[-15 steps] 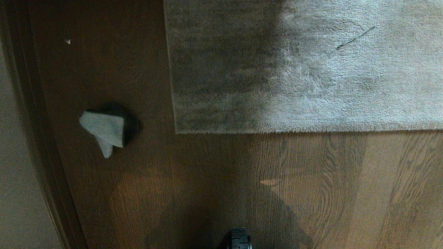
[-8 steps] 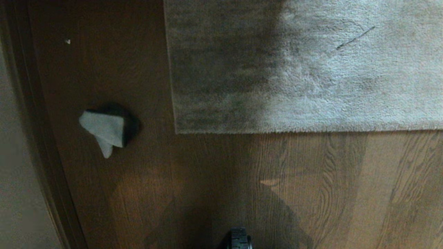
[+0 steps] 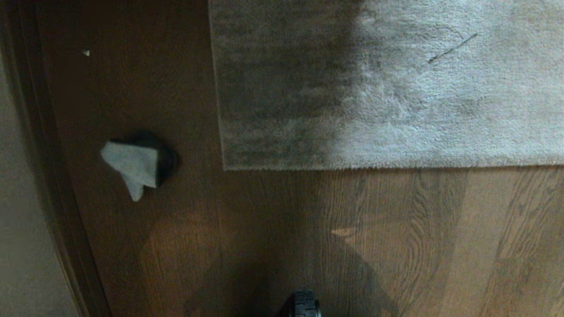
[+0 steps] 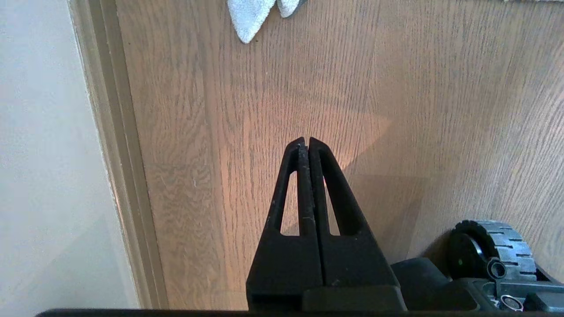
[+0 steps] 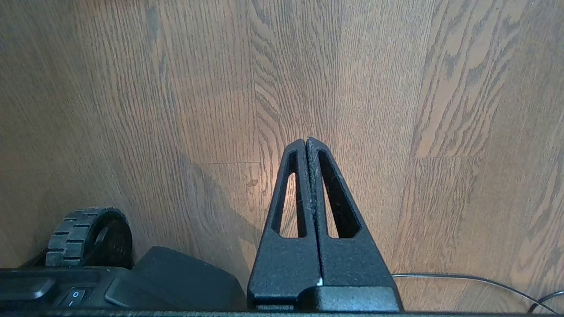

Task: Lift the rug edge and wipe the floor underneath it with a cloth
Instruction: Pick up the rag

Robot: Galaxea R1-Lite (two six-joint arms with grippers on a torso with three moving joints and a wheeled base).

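Observation:
A grey plush rug [image 3: 387, 88] lies flat across the upper part of the head view, and its rug edge [image 3: 392, 167] runs straight along the brown wood floor [image 3: 273, 229]. The cloth [image 3: 134, 165], grey-blue with a dark patch, lies crumpled on the floor left of the rug's corner; its tip [image 4: 249, 17] shows in the left wrist view. My left gripper [image 4: 306, 140] hangs shut and empty above bare floor, well short of the cloth. My right gripper [image 5: 306, 141] is also shut and empty over the floor [image 5: 396, 88]. Neither arm shows in the head view.
A wall with a skirting board [image 3: 48, 176] runs down the left side, close to the cloth. My base's wheel [image 3: 305, 304] shows at the near edge, also wheel [image 4: 493, 246] and wheel [image 5: 88, 237]. A thin cable [image 5: 476, 279] lies on the floor by the right gripper.

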